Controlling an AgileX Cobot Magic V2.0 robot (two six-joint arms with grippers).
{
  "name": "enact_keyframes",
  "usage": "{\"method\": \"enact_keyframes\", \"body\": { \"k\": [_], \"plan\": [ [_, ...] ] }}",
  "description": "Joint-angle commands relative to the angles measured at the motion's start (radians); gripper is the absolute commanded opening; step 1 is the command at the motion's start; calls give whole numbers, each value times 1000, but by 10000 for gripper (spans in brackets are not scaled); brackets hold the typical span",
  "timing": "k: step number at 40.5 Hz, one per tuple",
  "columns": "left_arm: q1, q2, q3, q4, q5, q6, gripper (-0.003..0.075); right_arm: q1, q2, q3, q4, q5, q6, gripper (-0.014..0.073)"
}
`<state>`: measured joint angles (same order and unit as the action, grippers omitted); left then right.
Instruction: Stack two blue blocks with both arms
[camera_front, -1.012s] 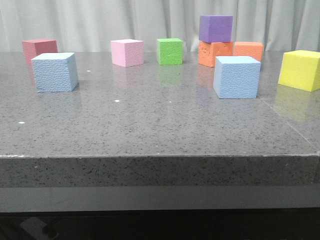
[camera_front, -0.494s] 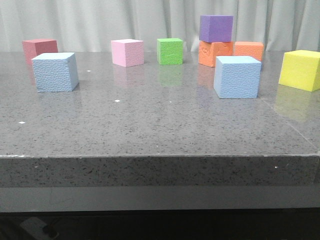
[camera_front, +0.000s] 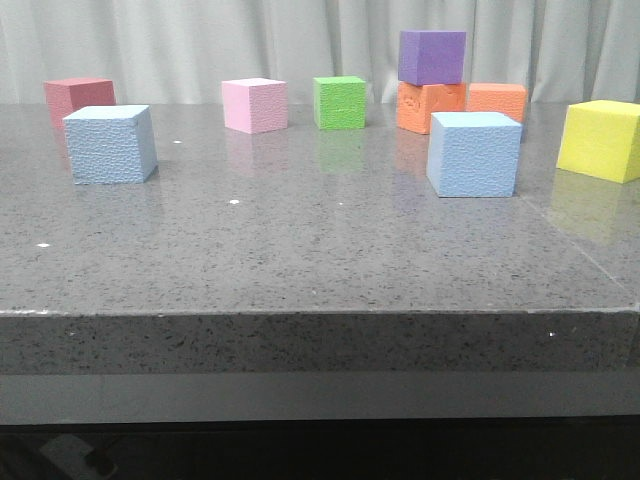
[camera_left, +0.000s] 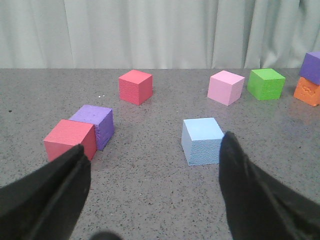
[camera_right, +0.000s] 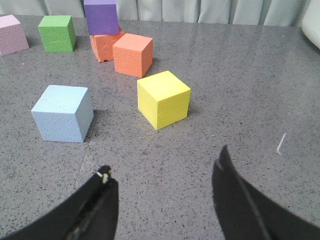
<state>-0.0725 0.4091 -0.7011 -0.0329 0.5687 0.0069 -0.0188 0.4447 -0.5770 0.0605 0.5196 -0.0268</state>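
Two sky-blue blocks stand apart on the grey table. One blue block (camera_front: 110, 145) is at the left and the other blue block (camera_front: 473, 153) at the right. Neither gripper shows in the front view. In the left wrist view my left gripper (camera_left: 154, 145) is open and empty above the table, and the left blue block (camera_left: 202, 141) lies just beyond its right finger. In the right wrist view my right gripper (camera_right: 165, 162) is open and empty, with the right blue block (camera_right: 63, 113) ahead and off to its left side.
Along the back stand a red cube (camera_front: 78, 98), a pink cube (camera_front: 254, 105), a green cube (camera_front: 339, 102), and two orange cubes, one with a purple cube (camera_front: 431, 57) on it. A yellow cube (camera_front: 600, 140) sits far right. Another red cube (camera_left: 70, 140) and purple cube (camera_left: 93, 125) lie near my left gripper.
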Motion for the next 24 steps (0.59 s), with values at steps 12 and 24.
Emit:
{"method": "enact_keyframes", "body": {
  "k": [12, 24],
  "plan": [
    [3, 13, -27, 0, -84, -7, 545, 0, 14, -33, 25, -88, 0, 450],
    [3, 13, -27, 0, -84, -7, 545, 0, 36, -81, 60, -48, -19, 603]
  ]
}}
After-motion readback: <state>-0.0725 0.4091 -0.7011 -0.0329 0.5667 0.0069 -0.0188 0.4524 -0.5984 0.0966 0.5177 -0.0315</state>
